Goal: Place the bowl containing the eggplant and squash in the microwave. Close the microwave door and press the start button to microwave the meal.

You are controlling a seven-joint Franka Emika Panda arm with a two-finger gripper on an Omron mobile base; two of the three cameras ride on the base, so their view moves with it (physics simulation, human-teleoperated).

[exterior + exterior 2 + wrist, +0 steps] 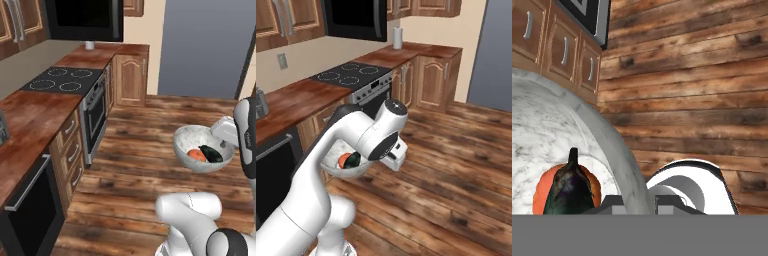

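Bowl (203,148): riding in mid-air over the wooden floor (150,125), clear of every counter; whitish speckled, deep, sitting roughly level in the left base view.
Contents: squash (197,155) and eggplant (211,153) lying side by side on the bowl's bottom, touching; in the hand view the eggplant (568,189) overlapping the front of the squash (542,192).
Gripper (223,142): pinching the bowl's rim on the side nearest the arm; jaws standing narrow, one tip inside the wall and one outside as the hand view gives it (634,206); nothing else held.
Microwave (85,19): hanging high above the stove (62,80), well apart from the bowl, up and to the left in the left base view; dark front showing, cavity and turntable not readable from here.
Microwave door: open or shut, not telling from these views.
Key relation: bowl extending away from the wrist, toward the cabinets (562,50); microwave lying above and beyond that, across the floor and past the counter (30,120) edge.
Judged step: carrying phase, insertion not yet begun; door closing and start button both outstanding.
Judged need: lifting and reaching toward the upper cabinet line while keeping the rim level.
Judged risk: a one-sided rim grip letting the bowl tip and the two vegetables rolling out.
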